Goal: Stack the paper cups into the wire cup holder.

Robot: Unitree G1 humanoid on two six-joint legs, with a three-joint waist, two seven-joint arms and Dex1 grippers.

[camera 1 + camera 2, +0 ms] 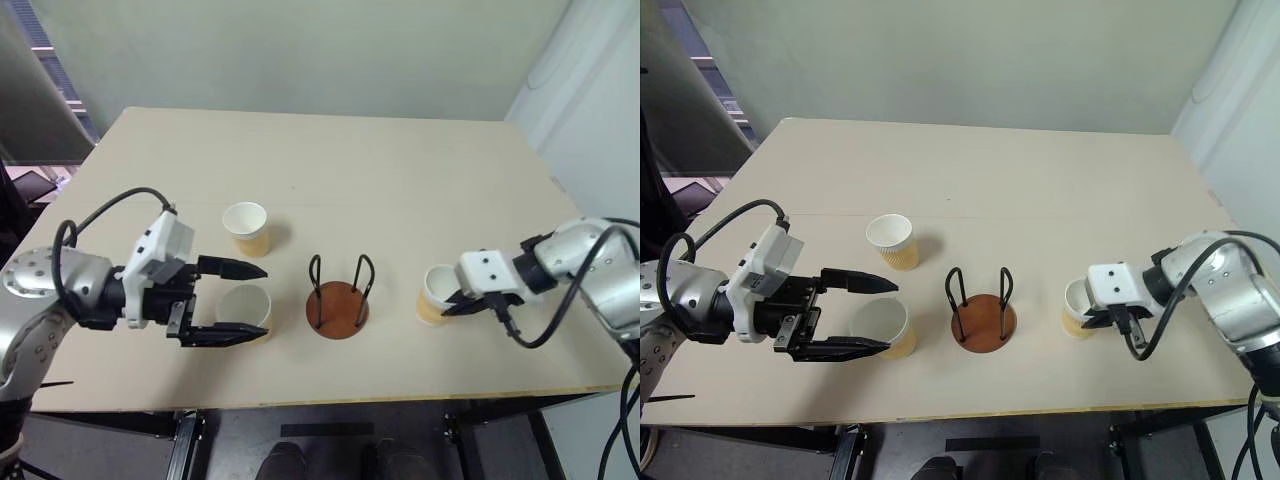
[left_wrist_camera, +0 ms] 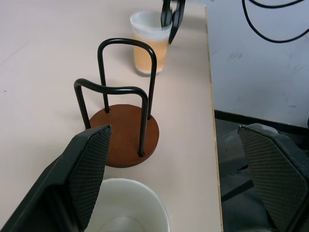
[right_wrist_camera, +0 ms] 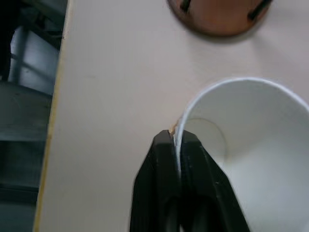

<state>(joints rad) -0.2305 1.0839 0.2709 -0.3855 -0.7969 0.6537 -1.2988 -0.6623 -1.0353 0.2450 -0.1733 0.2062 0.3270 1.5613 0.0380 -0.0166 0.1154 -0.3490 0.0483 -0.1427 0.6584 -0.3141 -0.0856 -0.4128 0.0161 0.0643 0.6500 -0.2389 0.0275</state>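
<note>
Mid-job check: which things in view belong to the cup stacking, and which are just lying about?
Job:
- cup pinched at the rim by right claw
- cup between open left claw
- far cup
- wire cup holder, empty

Lying about:
- nothing on the table

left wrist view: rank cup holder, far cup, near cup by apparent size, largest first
1. wire cup holder, spans the most of the picture.
2. near cup, under the open left gripper; cut off by the picture edge, so unsure.
3. far cup, pinched by the right gripper; looks smallest, being farthest.
</note>
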